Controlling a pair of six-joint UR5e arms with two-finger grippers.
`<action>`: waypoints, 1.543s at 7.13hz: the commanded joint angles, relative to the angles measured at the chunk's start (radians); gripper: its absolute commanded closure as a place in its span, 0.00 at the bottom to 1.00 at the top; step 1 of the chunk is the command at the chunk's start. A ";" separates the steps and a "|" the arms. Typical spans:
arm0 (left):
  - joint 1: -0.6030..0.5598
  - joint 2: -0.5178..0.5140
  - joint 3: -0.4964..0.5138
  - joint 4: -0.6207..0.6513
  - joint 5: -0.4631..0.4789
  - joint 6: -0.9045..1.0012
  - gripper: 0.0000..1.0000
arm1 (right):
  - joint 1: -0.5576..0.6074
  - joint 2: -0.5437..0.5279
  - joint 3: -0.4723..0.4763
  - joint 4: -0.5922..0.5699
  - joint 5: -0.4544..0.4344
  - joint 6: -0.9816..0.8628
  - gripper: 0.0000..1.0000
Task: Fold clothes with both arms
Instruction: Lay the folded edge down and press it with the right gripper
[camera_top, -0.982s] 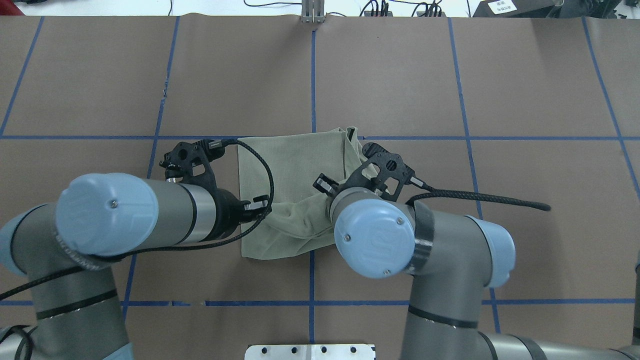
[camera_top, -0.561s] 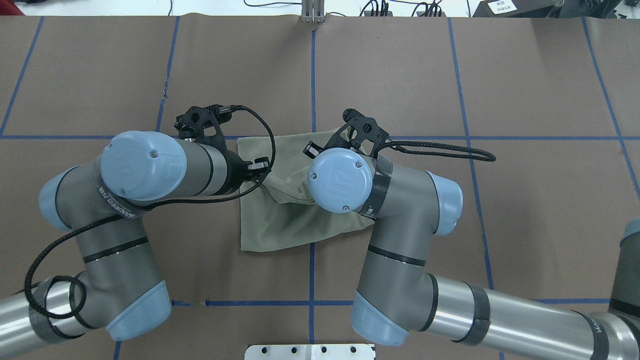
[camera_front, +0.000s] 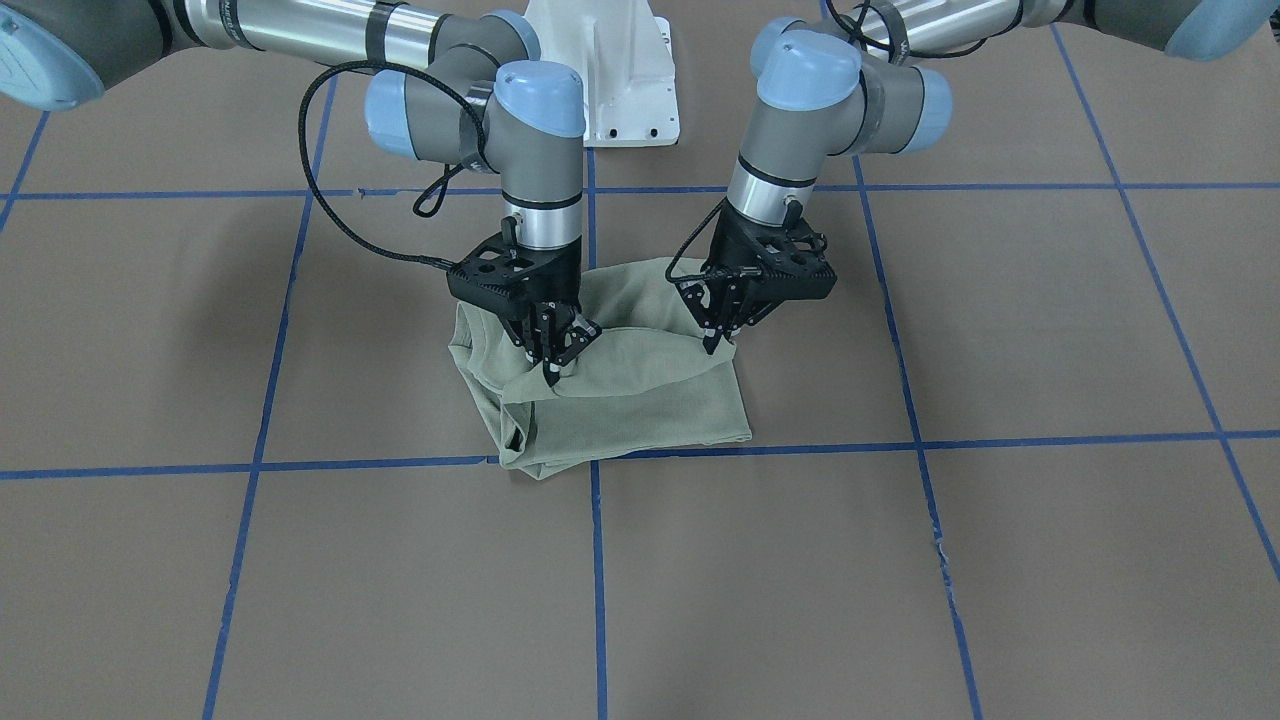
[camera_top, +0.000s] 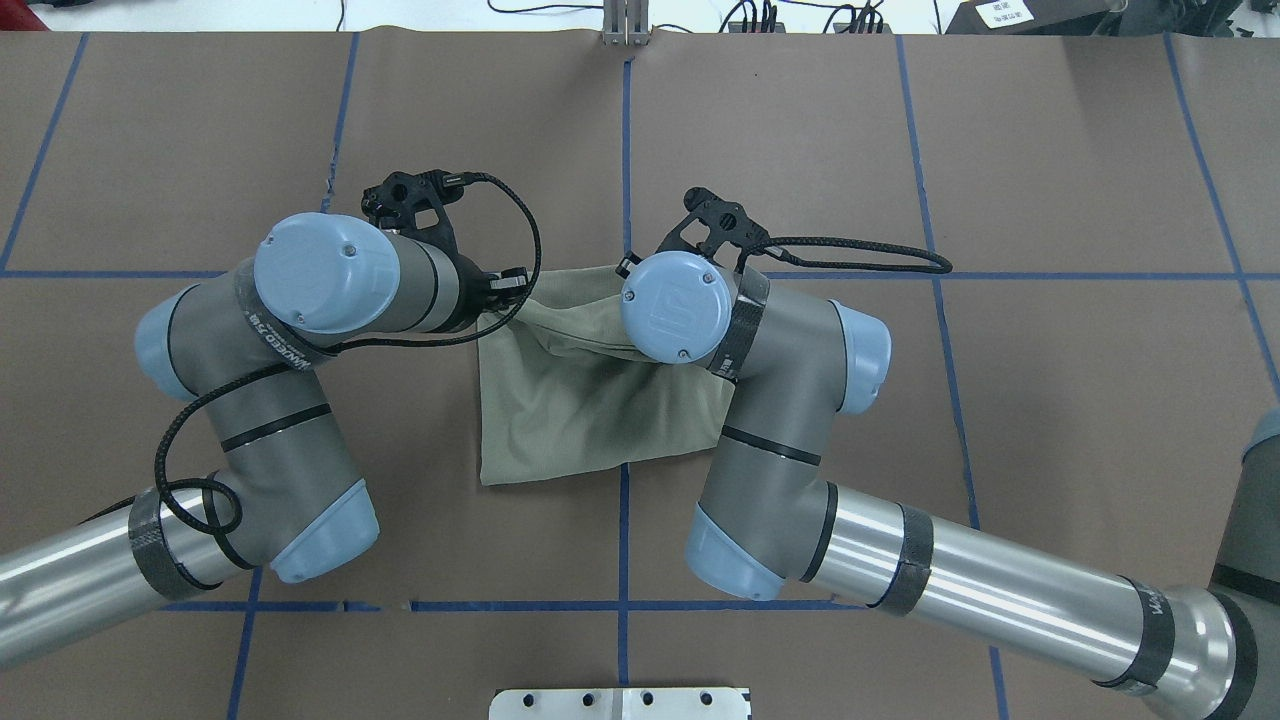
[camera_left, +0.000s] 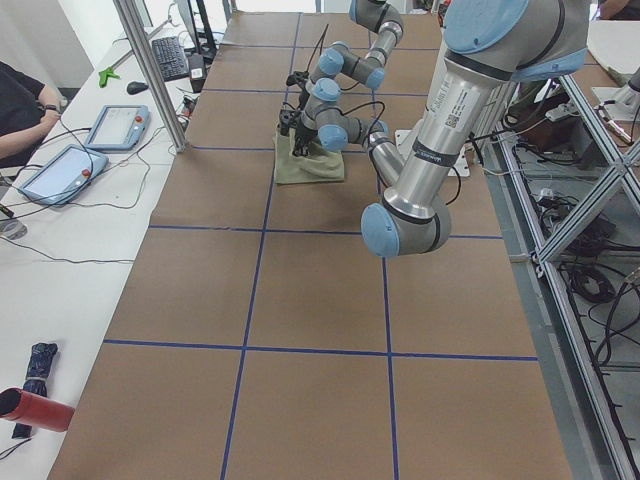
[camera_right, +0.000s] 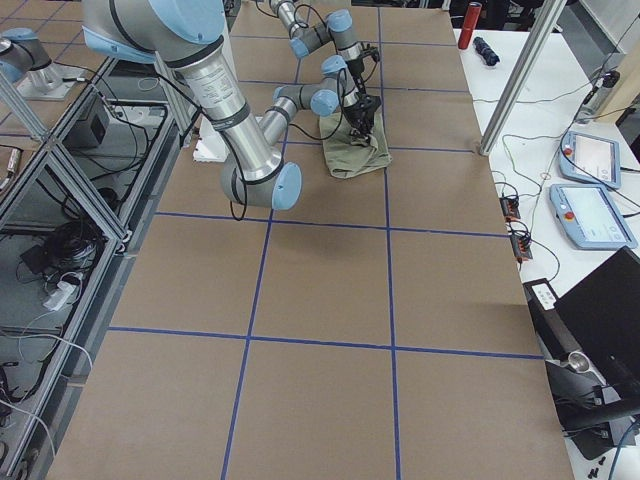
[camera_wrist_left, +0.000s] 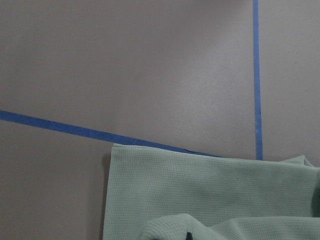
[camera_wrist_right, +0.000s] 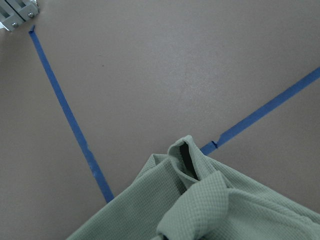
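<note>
Two pinches on one green shirt (camera_top: 580, 430), part-folded, lying mid-table (camera_top: 1050, 180) over the blue tape (camera_top: 623, 560) cross. I read the left gripper (camera_front: 712, 344) as clamped tight on a raised fold at its left side. The right gripper (camera_front: 552, 372) likewise grips a lifted fold toward the right.
</note>
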 joint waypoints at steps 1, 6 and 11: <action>-0.003 -0.021 0.031 -0.003 -0.002 0.003 1.00 | 0.009 0.000 -0.028 0.002 0.004 -0.060 0.67; -0.089 -0.006 0.036 -0.003 -0.082 0.303 0.00 | 0.058 0.000 -0.023 0.002 0.082 -0.180 0.00; -0.095 0.013 0.036 -0.045 -0.089 0.299 0.00 | -0.152 -0.010 -0.005 -0.010 -0.077 -0.211 0.00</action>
